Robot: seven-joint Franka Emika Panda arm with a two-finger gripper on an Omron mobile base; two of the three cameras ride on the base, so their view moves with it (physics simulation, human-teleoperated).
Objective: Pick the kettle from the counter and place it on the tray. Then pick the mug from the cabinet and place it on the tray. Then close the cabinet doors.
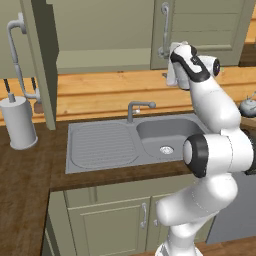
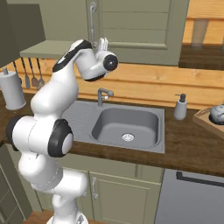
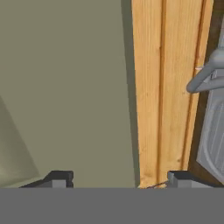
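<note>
Wall cabinet [image 1: 100, 30] is the big worry: its left door [image 1: 42, 65] stands swung wide out toward the near side, and the right door [image 1: 210, 25] looks about shut. A push on the wrong leaf, or a glancing one, could bounce a door back or leave a gap. Arm is raised high over the bench [image 2: 192, 144] w/ elbow back above the base. A wide swing across to the far-left door could clip the cabinet's bottom edge or drag the forearm into the faucet [image 1: 137, 107]. Tray [image 2: 202, 119] sits at far right of the bench w/ the kettle [image 2: 217, 113] on it, well apart from the arm, so low risk there unless the base drives and nudges the bench. Can't tell whether the mug has joined it. Soap pump bottle [image 2: 180, 107] beside the sink is tippable if the arm drops. Pincer [image 3: 119, 178] is apart, nothing btwn the tips, up near the right door's bar handle [image 1: 164, 30]. Open tips could snag that bar or slip off the panel edge, twisting the hand instead of moving a door.
</note>
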